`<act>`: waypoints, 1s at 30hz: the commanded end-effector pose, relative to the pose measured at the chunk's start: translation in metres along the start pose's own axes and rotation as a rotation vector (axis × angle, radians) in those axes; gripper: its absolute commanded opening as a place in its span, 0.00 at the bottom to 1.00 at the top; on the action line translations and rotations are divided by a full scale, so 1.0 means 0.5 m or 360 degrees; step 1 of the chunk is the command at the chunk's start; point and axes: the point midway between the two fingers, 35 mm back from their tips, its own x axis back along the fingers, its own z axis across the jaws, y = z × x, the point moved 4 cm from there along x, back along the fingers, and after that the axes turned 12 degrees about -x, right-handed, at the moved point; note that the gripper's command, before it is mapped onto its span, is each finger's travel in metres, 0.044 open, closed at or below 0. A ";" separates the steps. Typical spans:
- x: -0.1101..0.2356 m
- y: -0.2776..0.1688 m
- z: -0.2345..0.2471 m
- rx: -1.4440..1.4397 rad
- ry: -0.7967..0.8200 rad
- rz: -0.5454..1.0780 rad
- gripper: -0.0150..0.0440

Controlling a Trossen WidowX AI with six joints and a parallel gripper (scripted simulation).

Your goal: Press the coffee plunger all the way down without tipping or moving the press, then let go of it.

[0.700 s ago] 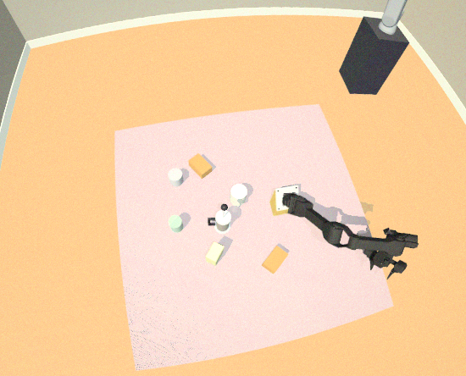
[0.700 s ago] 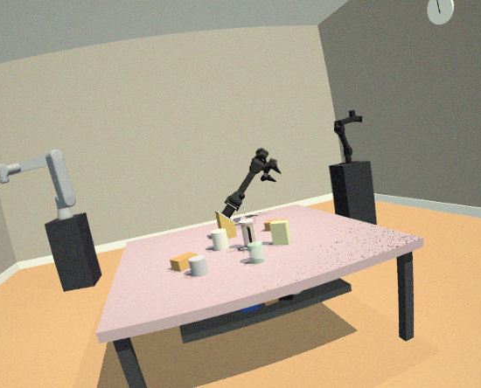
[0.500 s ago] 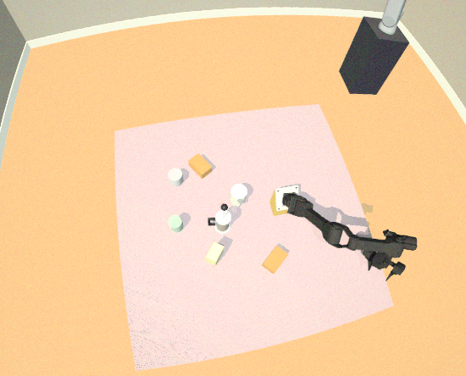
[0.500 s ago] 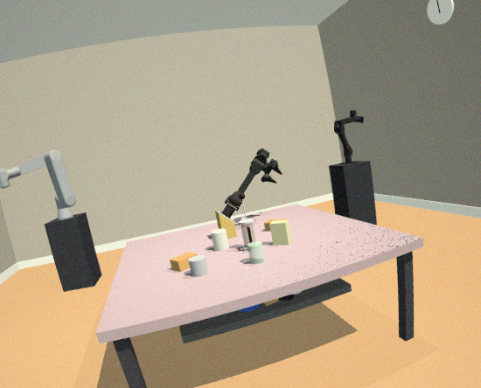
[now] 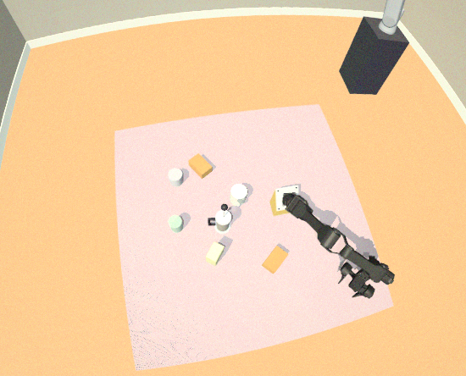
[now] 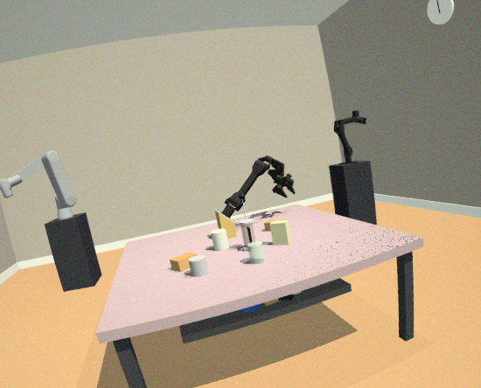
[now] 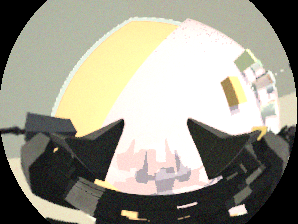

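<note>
The coffee press (image 5: 223,222) (image 6: 248,233) stands upright near the middle of the pink table (image 5: 279,305) (image 6: 288,266). Its black handle (image 5: 211,221) points left in the top view. Its plunger is up: the black knob (image 5: 224,207) sits on a thin rod (image 6: 245,211) well above the lid. In the exterior view the knob is hard to tell from the dark arm behind it. My gripper (image 5: 346,290) (image 6: 290,195) (image 7: 156,121) is open and empty, raised high at the table's lower right in the top view, far from the press.
A white cylinder (image 5: 239,193) (image 6: 219,239) stands close to the press. A green cylinder (image 5: 175,223) (image 6: 256,252), a grey cylinder (image 5: 175,177) (image 6: 198,266), a pale yellow block (image 5: 214,253) (image 6: 281,232) and orange blocks (image 5: 274,258) (image 5: 200,165) stand around. My arm's base is on a yellow wedge (image 5: 274,206) (image 6: 226,226).
</note>
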 end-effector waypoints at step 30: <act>-0.406 0.521 -0.406 -0.0101 -0.1037 0.0155 1.00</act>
